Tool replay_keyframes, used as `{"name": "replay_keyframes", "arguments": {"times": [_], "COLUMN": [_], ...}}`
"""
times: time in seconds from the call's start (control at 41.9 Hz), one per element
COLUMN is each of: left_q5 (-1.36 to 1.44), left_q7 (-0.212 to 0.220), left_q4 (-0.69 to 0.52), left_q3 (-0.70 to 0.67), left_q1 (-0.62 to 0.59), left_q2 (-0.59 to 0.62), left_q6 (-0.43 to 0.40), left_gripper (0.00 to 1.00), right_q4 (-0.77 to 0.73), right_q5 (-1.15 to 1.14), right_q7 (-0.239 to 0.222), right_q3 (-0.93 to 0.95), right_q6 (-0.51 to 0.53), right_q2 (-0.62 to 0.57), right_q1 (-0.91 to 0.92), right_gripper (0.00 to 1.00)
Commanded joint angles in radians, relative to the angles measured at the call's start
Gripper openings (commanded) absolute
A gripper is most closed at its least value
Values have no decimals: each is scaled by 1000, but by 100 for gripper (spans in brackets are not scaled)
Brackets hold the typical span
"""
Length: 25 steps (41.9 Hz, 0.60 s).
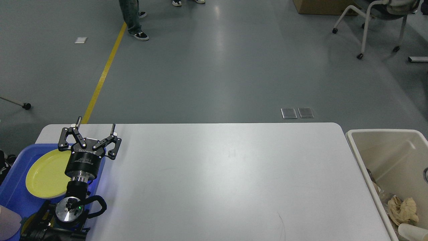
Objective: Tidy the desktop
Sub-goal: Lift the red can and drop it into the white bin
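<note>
The left hand stands over the left end of the bench, fingers spread wide and pointing away from the robot, holding nothing. Its wrist and forearm rise from the lower left corner of the view, above the blue tray. The right hand is out of view, so its state cannot be reported.

Near to far:

1. Nearest the robot on the left, the blue tray carries a yellow plate, partly covered by the left arm. A pale rounded object shows at the bottom left edge; its kind cannot be told.
2. On the right, just beside the bench's right end, stands the beige bin. It holds crumpled tan paper and other waste low in the frame.
3. The bench spans between tray and bin, long axis running left to right. No loose item is visible on its white top.
4. Beyond the far edge lies grey floor with a yellow line.

Judgement: no object on the bench lies in either direction from the left hand, so sorting appears complete or nearly so. Any coming move is likely one of the right arm.
</note>
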Motion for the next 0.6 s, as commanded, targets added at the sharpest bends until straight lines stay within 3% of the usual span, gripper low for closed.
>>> {"name": "replay_keyframes", "arguments": {"times": [0.0, 0.167, 0.311, 0.43, 0.573], "left_q5": [0, 0, 0, 0, 0], "left_q7": [0, 0, 0, 0, 0], "left_q4": [0, 0, 0, 0, 0], "left_q3": [0, 0, 0, 0, 0], "left_q1": [0, 0, 0, 0, 0], "left_q2": [0, 0, 0, 0, 0], "left_q6": [0, 0, 0, 0, 0], "left_gripper": [96, 96, 96, 96, 96], "right_q4": [-226, -468, -634, -706, -731], "right_q5": [-2, 0, 0, -5, 0], "right_q7": [7, 30, 79, 116, 123], "right_q3": [171, 221, 208, 155, 64], "right_q6": [-38, -125, -205, -262, -345], "right_q2": [95, 264, 380, 431, 459], "right_q1": [-290, -532, -678, -738, -781], "right_gripper": [0, 0, 0, 0, 0]}}
